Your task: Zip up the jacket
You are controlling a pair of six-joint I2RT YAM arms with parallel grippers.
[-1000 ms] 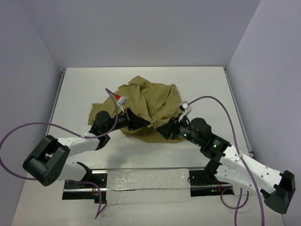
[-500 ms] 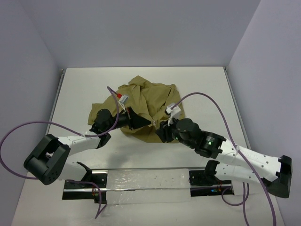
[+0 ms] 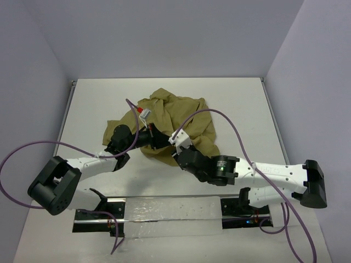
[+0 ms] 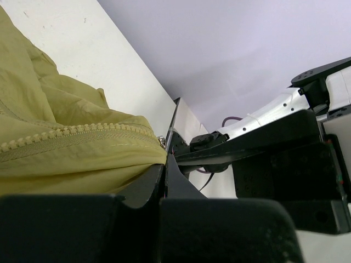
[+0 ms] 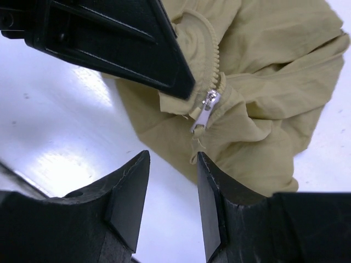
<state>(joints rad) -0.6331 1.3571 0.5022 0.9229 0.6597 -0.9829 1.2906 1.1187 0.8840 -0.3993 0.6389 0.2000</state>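
The right gripper [image 5: 173, 164] stands with its jaws spread and nothing between them. The gap faces the silver zipper pull [image 5: 204, 112], just short of it and not touching. The left gripper [image 5: 184, 87] is pressed together on a fold of the jacket [image 3: 175, 118], its dark wedge tip pinching the khaki cloth immediately beside the zipper pull. In the left wrist view the same pinch [image 4: 164, 161] sits at the end of the row of zipper teeth [image 4: 66, 134], with the metal slider showing at the cloth's edge.

Above the zipper pull one row of teeth curves along the cloth's edge. Around and beyond the zipper pull the jacket lies crumpled in a loose heap on the white table [image 3: 93, 104]. From overhead, both grippers meet at the near hem of the heap where the zipper pull hangs, the left gripper [image 3: 163, 143] beside the right gripper [image 3: 175, 156]. A purple cable [image 3: 219, 118] arches over the cloth beyond the zipper pull.
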